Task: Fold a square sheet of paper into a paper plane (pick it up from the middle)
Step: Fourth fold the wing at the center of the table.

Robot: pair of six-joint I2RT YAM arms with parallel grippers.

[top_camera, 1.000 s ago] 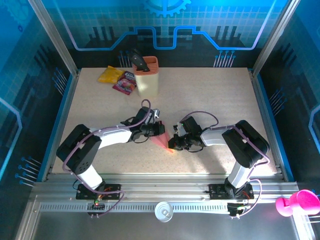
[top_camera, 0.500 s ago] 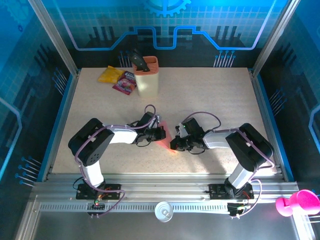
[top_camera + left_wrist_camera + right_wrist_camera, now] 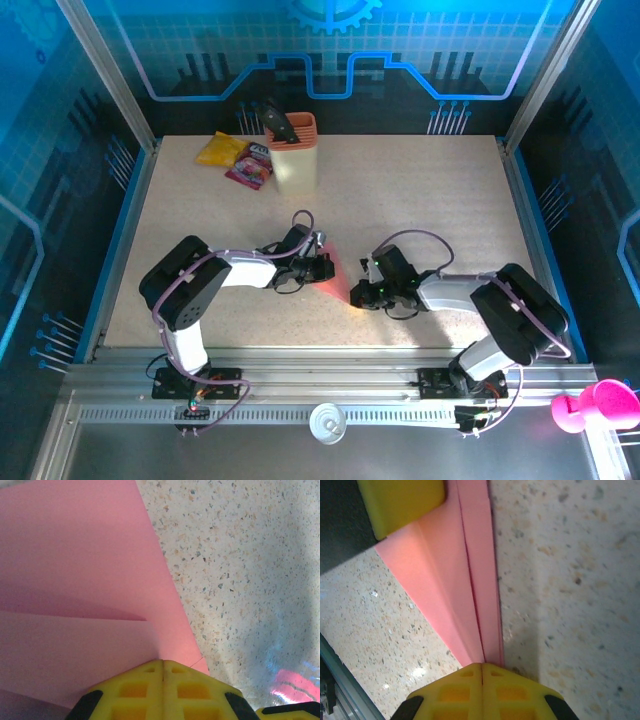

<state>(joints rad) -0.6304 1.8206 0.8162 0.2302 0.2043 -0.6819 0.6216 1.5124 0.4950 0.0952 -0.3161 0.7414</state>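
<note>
Seen from above: paper plane (image 3: pixel 338 276) as a slim pink wedge flat on the tabletop (image 3: pixel 430 200), between left tool (image 3: pixel 322 268) and right tool (image 3: pixel 363 293). Compared with a second ago: about the same shape, left tool now lowered onto it. Right tool drawn back toward its own side, with the pointed end following it. Reads as a fold just pressed flat, layers closing along the centre crease. Both tools closed, fingertips meeting with no gap. Left at the layered side edge, right at the narrow tip where the crease runs in. Cannot tell whether nipping the thin paper or only pressing on it. Probably close to the last creases.
</note>
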